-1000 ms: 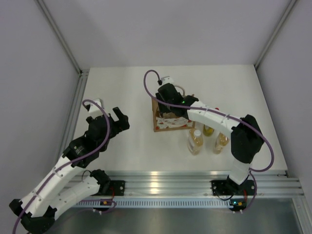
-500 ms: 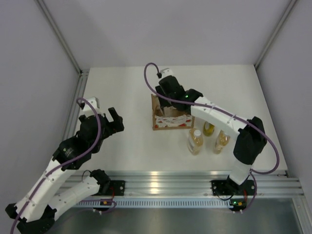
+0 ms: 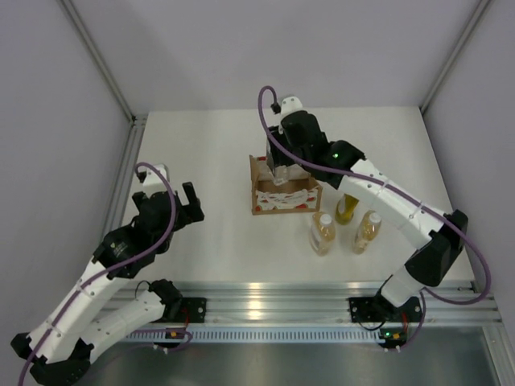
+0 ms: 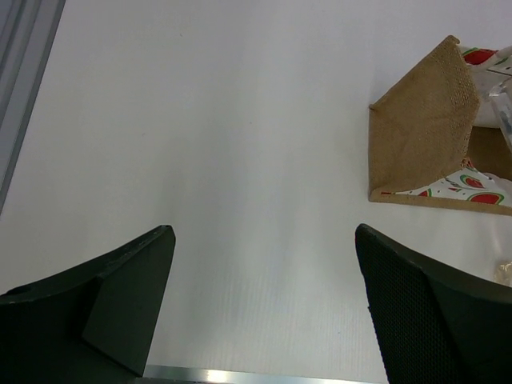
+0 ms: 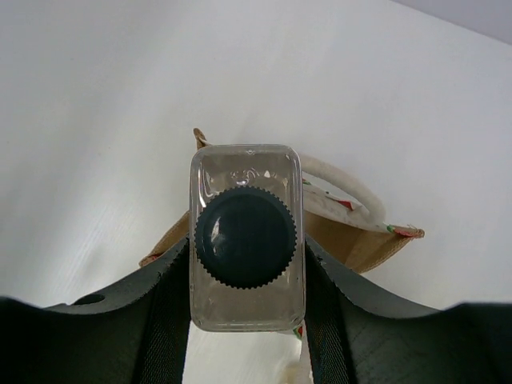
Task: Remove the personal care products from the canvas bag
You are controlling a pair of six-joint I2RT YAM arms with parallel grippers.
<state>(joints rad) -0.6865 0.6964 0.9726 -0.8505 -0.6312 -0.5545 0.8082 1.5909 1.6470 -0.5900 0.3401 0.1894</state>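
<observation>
Since the earlier frame the right end effector [image 3: 282, 165] has lifted out of the bag [image 3: 283, 201]. Its jaws are part-closed on the square bottle [image 5: 246, 240], gripping its sides below the cap. That bottle hangs above the bag, probably clear of the rim. Just near-right of the bag, three bottles [image 3: 323, 233] stand on the tabletop [image 3: 217, 153]. Well left of the bag, the left end effector [image 4: 264, 304] gapes wide, empty. Keep the bottle upright, clear the handles [image 5: 344, 180], then lower beside the others.
</observation>
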